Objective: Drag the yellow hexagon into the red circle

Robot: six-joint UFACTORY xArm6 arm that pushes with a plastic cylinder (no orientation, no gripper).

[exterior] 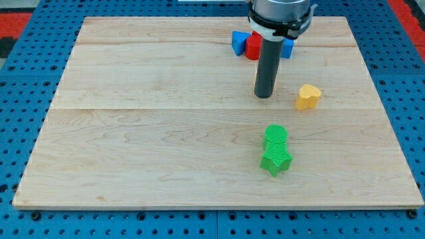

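My tip rests on the wooden board, right of centre in the upper half. A yellow block, which looks heart-shaped rather than hexagonal, lies just to the tip's right with a small gap between them. A red block sits near the view's top, above the tip. The rod partly hides it, but I can make out its round shape. Another yellow block shows in part, mostly hidden behind the rod.
A blue block touches the red block's left side, and another blue block shows to the rod's right. A green round block and a green star sit touching below the tip. Blue pegboard surrounds the board.
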